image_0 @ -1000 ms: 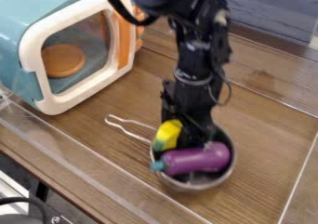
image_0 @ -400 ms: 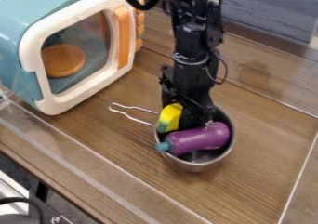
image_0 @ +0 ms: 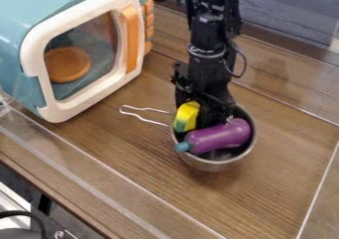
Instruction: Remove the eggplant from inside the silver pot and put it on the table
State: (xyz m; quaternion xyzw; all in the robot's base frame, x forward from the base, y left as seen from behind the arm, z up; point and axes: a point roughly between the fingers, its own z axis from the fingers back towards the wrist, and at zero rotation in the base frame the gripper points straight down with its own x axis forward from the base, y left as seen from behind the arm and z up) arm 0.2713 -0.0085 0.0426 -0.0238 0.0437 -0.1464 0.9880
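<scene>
The eggplant [image_0: 220, 135] was seen lying across the silver pot [image_0: 219, 155] on the desk [image_0: 284, 99], beside a yellow toy piece [image_0: 188, 116], with the jaws of the gripper [image_0: 201, 117] lowered into the pot, their grasp not discernible, near a toy microwave [image_0: 73, 47].

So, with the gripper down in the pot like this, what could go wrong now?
1. The eggplant lies across the silver pot, mostly beside the gripper, so the grip may be weak and slip.
2. A yellow toy piece sits at the fingers; it could be lifted instead.
3. The light pot may be dragged across the table.
</scene>
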